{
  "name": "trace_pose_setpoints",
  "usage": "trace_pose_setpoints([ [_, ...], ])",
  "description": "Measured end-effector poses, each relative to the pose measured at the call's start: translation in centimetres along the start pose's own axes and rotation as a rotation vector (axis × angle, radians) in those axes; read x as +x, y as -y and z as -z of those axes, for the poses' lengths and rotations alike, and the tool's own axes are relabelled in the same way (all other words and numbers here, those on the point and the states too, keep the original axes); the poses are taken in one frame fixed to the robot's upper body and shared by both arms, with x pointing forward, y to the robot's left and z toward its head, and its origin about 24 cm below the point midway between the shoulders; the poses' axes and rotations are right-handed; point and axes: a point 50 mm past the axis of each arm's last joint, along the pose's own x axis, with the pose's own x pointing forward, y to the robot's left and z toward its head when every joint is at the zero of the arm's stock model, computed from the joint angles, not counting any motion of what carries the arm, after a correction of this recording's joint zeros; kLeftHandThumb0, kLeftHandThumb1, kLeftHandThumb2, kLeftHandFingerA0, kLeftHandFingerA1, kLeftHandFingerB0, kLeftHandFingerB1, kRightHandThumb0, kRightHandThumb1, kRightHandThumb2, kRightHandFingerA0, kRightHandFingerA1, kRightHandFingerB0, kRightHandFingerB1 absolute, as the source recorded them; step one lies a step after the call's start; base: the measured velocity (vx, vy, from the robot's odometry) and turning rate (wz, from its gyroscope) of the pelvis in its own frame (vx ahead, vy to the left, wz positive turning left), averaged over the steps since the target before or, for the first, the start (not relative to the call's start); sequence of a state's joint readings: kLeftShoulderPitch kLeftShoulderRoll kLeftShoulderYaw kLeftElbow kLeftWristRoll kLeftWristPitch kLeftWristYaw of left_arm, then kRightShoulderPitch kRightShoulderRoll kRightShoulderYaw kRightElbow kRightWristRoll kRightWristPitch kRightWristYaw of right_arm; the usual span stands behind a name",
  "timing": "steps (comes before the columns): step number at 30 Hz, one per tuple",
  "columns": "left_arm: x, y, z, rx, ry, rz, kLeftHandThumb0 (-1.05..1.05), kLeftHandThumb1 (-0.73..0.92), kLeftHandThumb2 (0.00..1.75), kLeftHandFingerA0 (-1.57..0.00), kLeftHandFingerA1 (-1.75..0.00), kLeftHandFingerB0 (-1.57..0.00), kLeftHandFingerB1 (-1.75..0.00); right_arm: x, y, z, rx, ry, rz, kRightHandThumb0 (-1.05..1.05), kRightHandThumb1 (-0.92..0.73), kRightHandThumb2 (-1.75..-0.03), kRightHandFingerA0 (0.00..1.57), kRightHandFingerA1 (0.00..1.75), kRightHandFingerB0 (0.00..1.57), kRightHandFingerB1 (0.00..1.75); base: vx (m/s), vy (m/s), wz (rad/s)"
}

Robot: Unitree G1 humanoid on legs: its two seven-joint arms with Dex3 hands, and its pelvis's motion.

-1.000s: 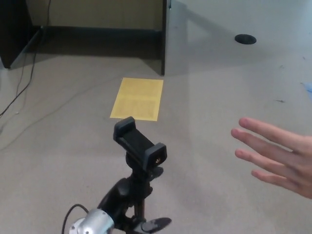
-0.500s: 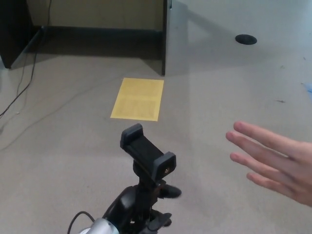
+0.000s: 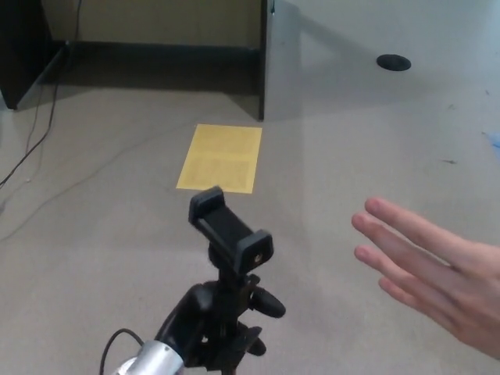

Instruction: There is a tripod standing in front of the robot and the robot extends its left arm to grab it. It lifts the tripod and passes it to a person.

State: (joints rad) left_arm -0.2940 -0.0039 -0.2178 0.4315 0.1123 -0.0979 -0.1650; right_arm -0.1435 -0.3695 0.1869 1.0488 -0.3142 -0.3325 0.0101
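Black fingers of the robot's left hand wrap the stem of the black tripod with a phone clamp on top, low in the middle, with a yellow paper sheet beyond and a person's open hand spread at right.

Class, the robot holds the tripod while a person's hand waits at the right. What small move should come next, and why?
Probably carry the tripod rightward toward the person's hand. The left hand grips its stem, but open floor still separates the tripod from the outstretched fingers.
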Motion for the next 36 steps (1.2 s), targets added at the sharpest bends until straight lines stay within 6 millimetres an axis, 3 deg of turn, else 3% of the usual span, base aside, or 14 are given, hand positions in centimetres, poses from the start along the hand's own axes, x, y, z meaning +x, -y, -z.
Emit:
trace_pose_setpoints([
  [1,0.0,-0.2,-0.4,-0.014,0.014,-0.009,0.06,0.86,0.71,-0.87,-1.03,-0.72,-1.01,0.0,0.1,0.0,-0.004,-0.001,0.000,-0.42,-0.70,-0.61,0.73,0.44,0.52,0.37,0.00,0.000,0.00],
  [2,0.1,-0.4,-0.8,-0.023,0.032,-0.018,-0.14,0.90,0.72,-0.84,-1.12,-0.66,-1.13,0.0,0.1,0.0,-0.007,-0.002,0.000,-0.42,-0.70,-0.61,0.73,0.43,0.53,0.37,0.00,0.000,0.00],
  [3,0.1,-0.6,-1.1,-0.027,0.045,-0.025,-0.14,0.90,0.72,-0.84,-1.12,-0.66,-1.13,0.0,0.2,0.1,-0.009,-0.003,0.000,-0.42,-0.70,-0.61,0.73,0.43,0.53,0.37,0.00,0.000,0.00],
  [4,0.1,-0.8,-1.5,-0.030,0.063,-0.033,0.03,0.85,0.74,-0.90,-1.06,-0.73,-1.04,0.0,0.2,0.1,-0.012,-0.004,0.000,-0.41,-0.70,-0.62,0.71,0.44,0.52,0.37,0.00,0.000,0.00],
  [7,0.1,-1.5,-3.4,-0.037,0.135,-0.053,0.01,0.86,0.71,-0.95,-1.03,-0.75,-1.00,0.0,0.2,0.1,-0.014,-0.007,-0.004,-0.40,-0.71,-0.61,0.69,0.43,0.52,0.38,0.00,0.000,0.00],
  [15,0.3,-3.7,-10.7,-0.040,0.383,-0.081,-0.06,0.81,0.73,-0.99,-1.07,-0.80,-0.96,0.0,0.0,0.3,-0.021,-0.027,-0.035,-0.41,-0.71,-0.62,0.68,0.43,0.51,0.37,0.00,0.000,0.00],
  [17,0.4,-3.9,-12.5,-0.047,0.434,-0.075,-0.12,0.78,0.80,-1.06,-1.03,-0.82,-0.96,0.0,-0.1,0.3,-0.023,-0.030,-0.043,-0.41,-0.71,-0.62,0.67,0.42,0.51,0.37,0.00,0.000,0.00],
  [18,0.4,-4.1,-13.5,-0.048,0.466,-0.071,-0.12,0.80,0.71,-1.08,-1.00,-0.82,-0.94,0.0,-0.1,0.3,-0.025,-0.030,-0.047,-0.42,-0.71,-0.62,0.65,0.42,0.50,0.37,0.00,0.000,0.00],
  [23,0.2,-4.5,-18.8,-0.035,0.598,-0.040,-0.15,0.78,0.70,-1.08,-0.99,-0.85,-0.89,0.0,-0.2,0.3,-0.029,-0.031,-0.059,-0.41,-0.72,-0.62,0.67,0.43,0.49,0.37,0.00,0.000,0.00],
  [30,-0.2,-4.3,-25.2,-0.019,0.724,0.015,-0.14,0.77,0.69,-1.08,-1.01,-0.86,-0.87,0.0,-0.2,0.4,-0.026,-0.042,-0.075,-0.41,-0.70,-0.62,0.63,0.42,0.48,0.37,0.00,0.000,0.00],
  [36,-1.6,-2.2,-29.9,-0.017,0.828,0.103,-0.15,0.77,0.67,-1.08,-1.02,-0.86,-0.87,0.1,-0.2,0.2,-0.030,-0.042,-0.083,-0.41,-0.70,-0.62,0.64,0.42,0.47,0.37,0.00,0.000,0.00],
])
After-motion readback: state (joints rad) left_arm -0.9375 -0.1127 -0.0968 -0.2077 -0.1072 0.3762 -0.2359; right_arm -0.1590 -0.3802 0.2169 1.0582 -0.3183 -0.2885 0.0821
